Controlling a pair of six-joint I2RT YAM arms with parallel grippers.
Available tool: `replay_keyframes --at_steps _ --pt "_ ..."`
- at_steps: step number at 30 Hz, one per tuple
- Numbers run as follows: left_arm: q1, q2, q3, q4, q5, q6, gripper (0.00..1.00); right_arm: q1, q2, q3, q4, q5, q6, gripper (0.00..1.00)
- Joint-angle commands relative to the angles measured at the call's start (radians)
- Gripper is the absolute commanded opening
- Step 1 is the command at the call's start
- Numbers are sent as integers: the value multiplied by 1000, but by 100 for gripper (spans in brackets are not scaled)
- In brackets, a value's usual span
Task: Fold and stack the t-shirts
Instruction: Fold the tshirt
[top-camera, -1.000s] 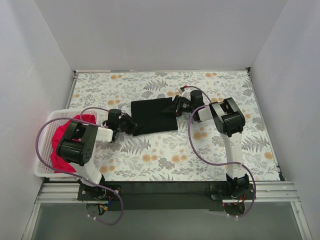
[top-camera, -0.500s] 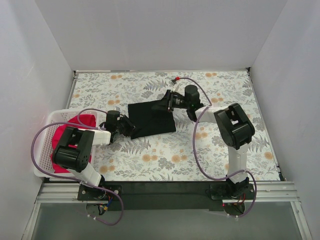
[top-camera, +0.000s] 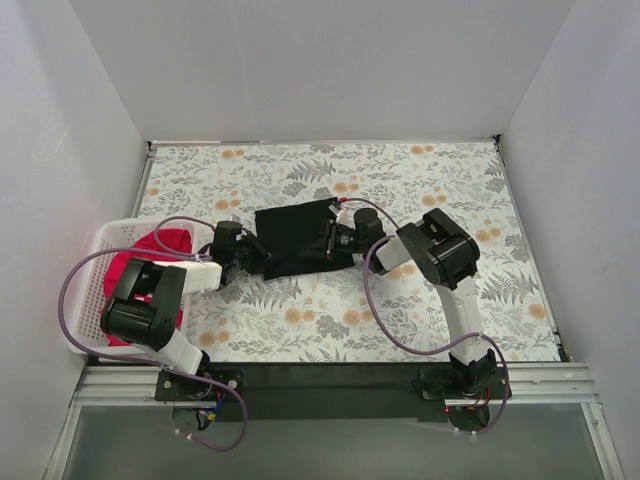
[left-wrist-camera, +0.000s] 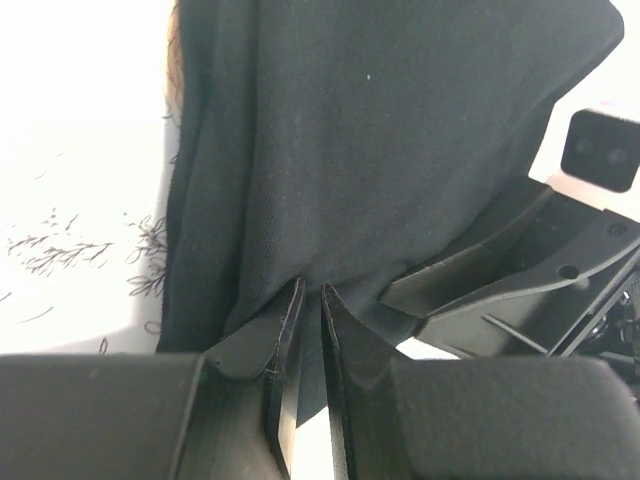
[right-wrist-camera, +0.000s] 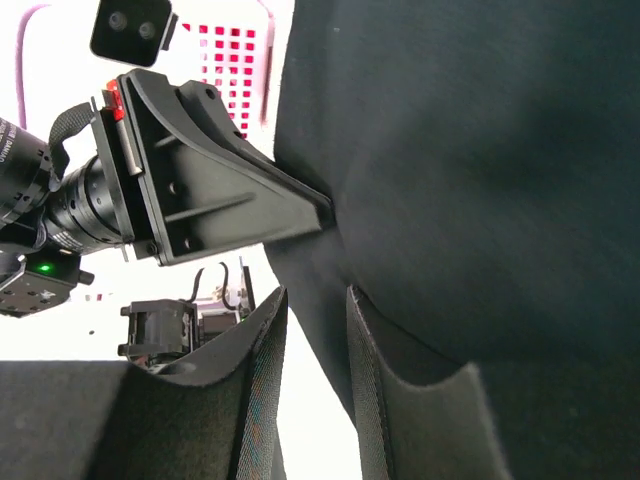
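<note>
Left wrist: left gripper (left-wrist-camera: 305, 290) narrow, pinching black t-shirt (left-wrist-camera: 400, 150) 9 o'clock hem; right gripper (right-wrist-camera: 308, 292) part open over the middle; keep left nearly still, move right over the cloth

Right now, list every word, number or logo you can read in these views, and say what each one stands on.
Readable text: none.
On the camera lens in the right wrist view: faint white marks, too blurred to read.
On the black t-shirt, the white basket and the floral table cover: no lettering visible.
</note>
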Motion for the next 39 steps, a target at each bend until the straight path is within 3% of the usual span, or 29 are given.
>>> replay_keyframes --at_steps 1,9,14,21,26,33,39 --pt "5 -28 -9 -159 -104 34 12 -54 -8 -87 -110 58 -72 38" --pt "4 -123 13 -202 -70 51 17 -96 -182 -98 -112 -9 -130 38" --pt "4 -198 17 -242 -90 56 18 -122 -159 -139 -109 -19 -167 37" --pt "4 -154 -42 -249 -92 28 18 -155 -94 -231 -92 -5 -226 36" --pt "4 -205 -56 -292 -118 28 17 -203 -157 -278 -93 -17 -246 37" --pt "39 -205 169 -360 -158 71 24 -208 -235 -117 -115 -48 -203 38" --pt "80 -18 393 -332 -127 90 27 -209 -144 132 -132 -17 -148 38"
